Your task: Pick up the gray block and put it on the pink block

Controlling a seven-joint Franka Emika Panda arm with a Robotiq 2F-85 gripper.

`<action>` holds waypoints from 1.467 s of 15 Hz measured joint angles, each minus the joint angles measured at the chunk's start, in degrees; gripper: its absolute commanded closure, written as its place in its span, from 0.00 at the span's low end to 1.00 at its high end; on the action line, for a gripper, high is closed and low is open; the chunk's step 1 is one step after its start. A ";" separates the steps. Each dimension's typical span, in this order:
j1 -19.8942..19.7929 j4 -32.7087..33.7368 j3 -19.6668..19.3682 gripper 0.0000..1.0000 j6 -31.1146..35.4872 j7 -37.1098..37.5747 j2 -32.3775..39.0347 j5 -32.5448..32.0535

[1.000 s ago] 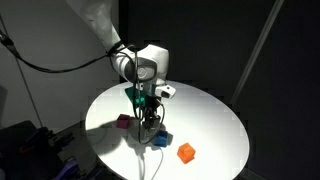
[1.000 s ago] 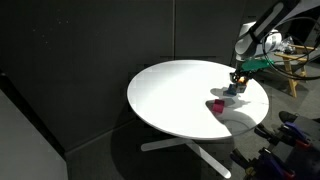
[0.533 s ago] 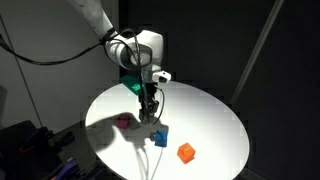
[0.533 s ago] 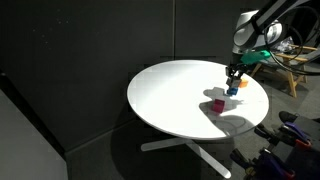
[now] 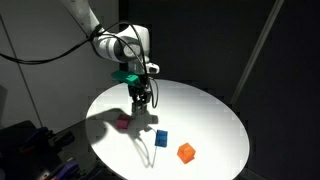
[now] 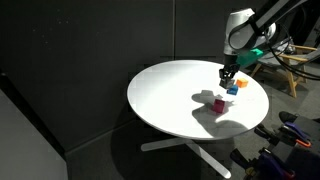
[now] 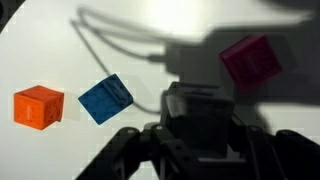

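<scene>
My gripper hangs above the round white table, shut on the gray block, which fills the space between my fingers in the wrist view. The pink block lies on the table below and to one side of the gripper; it also shows in an exterior view and in the wrist view. The held gray block is lifted clear of the table and is not over the pink block.
A blue cube and an orange cube lie on the table near its front edge; both show in the wrist view. Dark curtains surround the table.
My gripper has risen from beside the blue cube, carrying the gray block up, and has moved toward the pink block.
</scene>
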 measured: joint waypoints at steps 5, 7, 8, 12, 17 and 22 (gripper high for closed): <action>1.28 -2.52 1.81 0.73 0.00 -2.69 -1.54 -2.83; 1.34 -3.84 2.45 0.73 -0.02 -5.28 -2.43 -3.04; 1.34 -4.46 2.68 0.73 -0.05 -6.62 -2.89 -3.04; 1.30 -5.99 2.87 0.48 -0.37 -9.84 -4.35 -3.04; 1.29 -6.26 2.87 0.48 -0.38 -10.04 -4.60 -3.04; 1.30 -6.29 2.95 0.73 -0.13 -10.04 -4.52 -3.04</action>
